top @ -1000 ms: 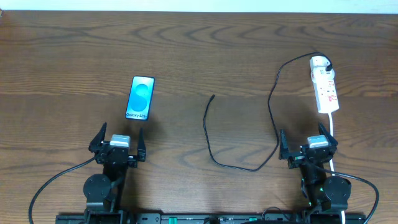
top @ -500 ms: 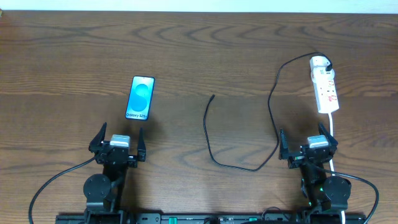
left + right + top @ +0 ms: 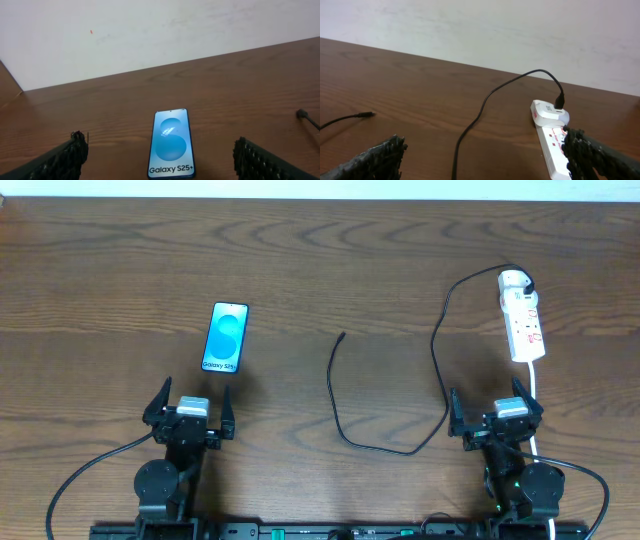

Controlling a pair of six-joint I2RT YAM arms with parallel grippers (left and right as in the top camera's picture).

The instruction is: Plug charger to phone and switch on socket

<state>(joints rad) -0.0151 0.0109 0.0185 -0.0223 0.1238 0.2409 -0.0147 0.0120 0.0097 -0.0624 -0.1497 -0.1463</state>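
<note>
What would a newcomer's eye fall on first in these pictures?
The phone stands out first: its bright blue screen faces up on the dark wooden table, just ahead of the open left gripper. Next is the white socket at the far right, ahead of the open right gripper. The black charger loops from it to a free tip mid-table, well apart from the phone.

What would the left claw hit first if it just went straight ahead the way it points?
Most likely nothing on the table: the phone is lying flat right ahead of the open left gripper, but it would pass over it, though its exact height is unclear.
</note>
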